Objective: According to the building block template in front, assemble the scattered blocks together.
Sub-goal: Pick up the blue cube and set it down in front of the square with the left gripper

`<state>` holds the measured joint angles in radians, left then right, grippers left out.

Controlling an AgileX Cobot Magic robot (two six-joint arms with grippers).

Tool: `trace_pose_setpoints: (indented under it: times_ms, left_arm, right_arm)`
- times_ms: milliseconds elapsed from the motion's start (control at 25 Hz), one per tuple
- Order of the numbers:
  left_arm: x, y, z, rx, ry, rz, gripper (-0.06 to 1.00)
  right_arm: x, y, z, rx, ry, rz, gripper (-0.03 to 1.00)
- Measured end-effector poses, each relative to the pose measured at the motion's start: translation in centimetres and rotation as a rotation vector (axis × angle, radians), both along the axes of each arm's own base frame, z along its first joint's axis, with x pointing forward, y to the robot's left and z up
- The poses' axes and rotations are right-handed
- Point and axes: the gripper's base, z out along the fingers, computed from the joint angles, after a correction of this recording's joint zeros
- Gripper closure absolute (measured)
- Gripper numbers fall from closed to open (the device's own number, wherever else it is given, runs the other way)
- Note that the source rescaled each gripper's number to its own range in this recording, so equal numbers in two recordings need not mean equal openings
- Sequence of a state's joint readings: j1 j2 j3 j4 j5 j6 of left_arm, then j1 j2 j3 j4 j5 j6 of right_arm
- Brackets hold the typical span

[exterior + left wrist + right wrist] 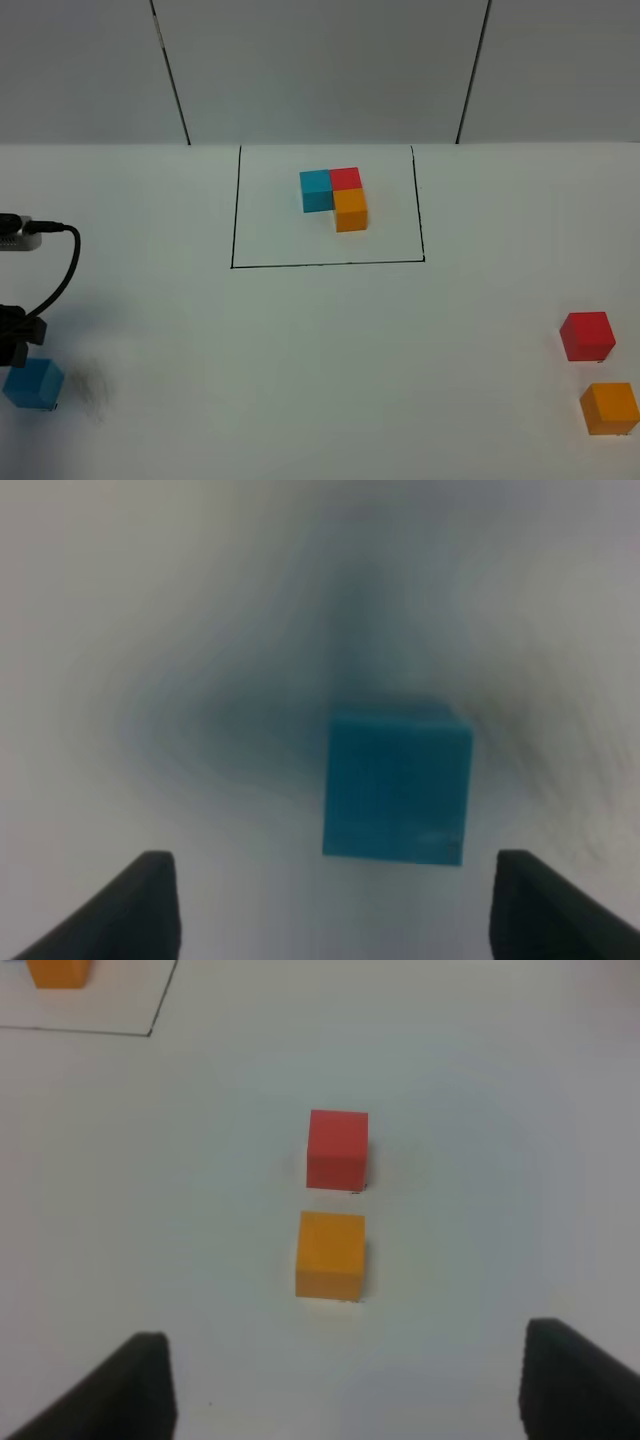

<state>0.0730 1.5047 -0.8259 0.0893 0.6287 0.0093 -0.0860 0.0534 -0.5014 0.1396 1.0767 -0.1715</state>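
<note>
The building block template (336, 197) sits at the back centre inside a thin black rectangle (327, 264): blue, red and orange cubes joined in an L. A scattered blue block (33, 384) lies at the front left. In the left wrist view the blue block (397, 787) is just ahead of my open left gripper (335, 920), not between its fingers (140, 910). The red block (586, 335) and the orange block (609, 408) lie at the front right. In the right wrist view, the orange block (331, 1254) and the red block (338, 1148) are ahead of my open right gripper (350, 1390).
The left arm (16, 333) and its black cable (62, 268) show at the left edge of the white table. The right arm is out of the high view. A corner of the template's frame (150, 1032) and its orange cube (58, 972) show in the right wrist view.
</note>
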Motion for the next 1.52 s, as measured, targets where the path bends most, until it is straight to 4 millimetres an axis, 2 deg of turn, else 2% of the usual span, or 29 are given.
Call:
trace_pose_setpoints:
  times_ms: [200,400,720,1360,1520]
  left_arm:
    - [1.0,0.1,-0.5,-0.004,0.031,0.011,0.35]
    - [1.1,0.0,-1.2,-0.01,0.064,0.009,0.35]
    - [1.1,-0.6,-1.2,-0.08,0.061,-0.023,0.35]
    - [1.0,-0.6,-1.2,-0.075,0.071,-0.016,0.35]
    - [1.2,-0.6,-2.1,-0.077,0.103,-0.015,0.35]
  right_arm:
    - [0.0,0.0,0.0,0.0,0.0,0.0,0.34]
    - [0.0,0.0,0.0,0.0,0.0,0.0,0.34]
    - [0.0,0.0,0.0,0.001,0.0,0.0,0.34]
    - [0.0,0.0,0.0,0.0,0.0,0.001,0.34]
    - [0.0,0.0,0.0,0.0,0.0,0.001,0.34]
